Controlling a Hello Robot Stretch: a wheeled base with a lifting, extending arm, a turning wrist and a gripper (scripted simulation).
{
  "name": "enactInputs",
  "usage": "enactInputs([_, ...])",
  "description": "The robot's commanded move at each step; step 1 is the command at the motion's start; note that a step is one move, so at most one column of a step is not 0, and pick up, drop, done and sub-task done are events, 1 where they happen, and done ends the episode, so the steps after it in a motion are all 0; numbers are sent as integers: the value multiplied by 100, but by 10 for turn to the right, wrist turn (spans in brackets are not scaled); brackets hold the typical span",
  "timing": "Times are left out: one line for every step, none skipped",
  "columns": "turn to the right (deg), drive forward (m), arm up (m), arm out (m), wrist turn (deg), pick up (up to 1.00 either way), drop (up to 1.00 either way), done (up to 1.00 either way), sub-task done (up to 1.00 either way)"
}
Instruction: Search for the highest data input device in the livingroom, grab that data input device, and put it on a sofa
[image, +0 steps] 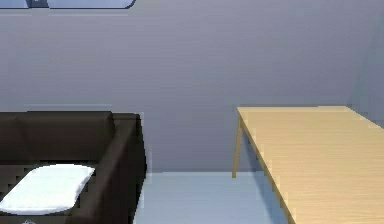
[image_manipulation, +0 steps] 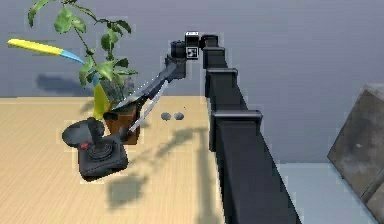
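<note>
A black joystick (image_manipulation: 96, 152) with a red button hangs tilted at the far end of my gripper (image_manipulation: 124, 116), a little above the wooden tabletop (image_manipulation: 40, 190), and its shadow lies on the wood beneath it. The gripper holds the joystick. The dark arm (image_manipulation: 235, 120) reaches out over the table's right side. A dark brown sofa (image: 95, 150) stands at the forward view's lower left against the wall, with a white pillow (image: 48, 187) on its seat.
A leafy potted plant (image_manipulation: 92, 50) stands on the table just behind the gripper, with a yellow and blue thing (image_manipulation: 40, 48) beside it. A light wooden table (image: 320, 150) takes up the forward view's right. Bare pale floor (image: 200, 195) lies between sofa and table.
</note>
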Motion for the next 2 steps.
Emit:
enactInputs([0,0,0,-44,0,0,0,0,0])
enactInputs([-450,0,0,0,0,0,0,0,0])
